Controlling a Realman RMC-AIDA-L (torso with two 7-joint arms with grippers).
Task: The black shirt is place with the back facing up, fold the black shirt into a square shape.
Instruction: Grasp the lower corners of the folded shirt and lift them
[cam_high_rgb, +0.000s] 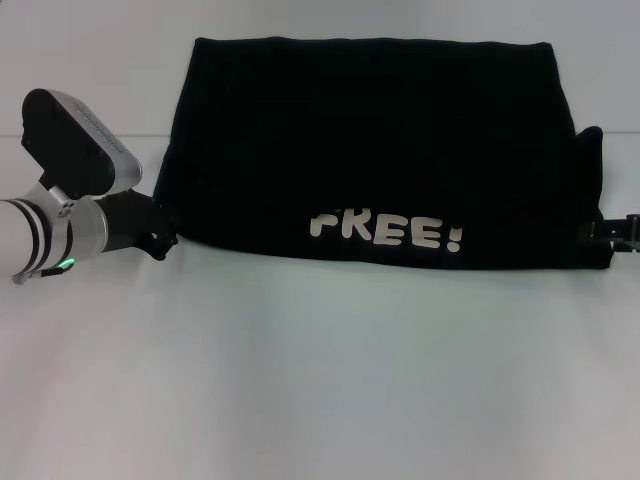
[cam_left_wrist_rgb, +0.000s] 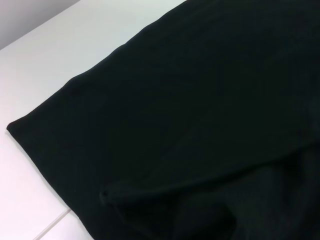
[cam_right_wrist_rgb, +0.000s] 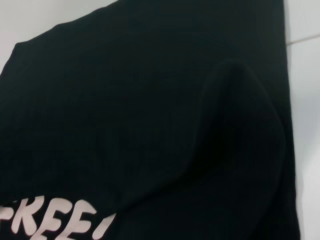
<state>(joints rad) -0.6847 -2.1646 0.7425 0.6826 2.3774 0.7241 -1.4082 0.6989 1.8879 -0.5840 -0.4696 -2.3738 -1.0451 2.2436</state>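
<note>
Both grippers sat at soft black cloth shirt (cam_high_rgb: 380, 150) ends: left gripper (cam_high_rgb: 160, 238), right gripper (cam_high_rgb: 610, 228) (fingers hidden, cannot tell). Uneven pull could make fold crooked.

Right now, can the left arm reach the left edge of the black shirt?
Probably yes. In the head view the left tool sits right at the left edge of the black shirt, low on the white table, and nothing stands between them. Whether it grips cloth is hidden.
</note>
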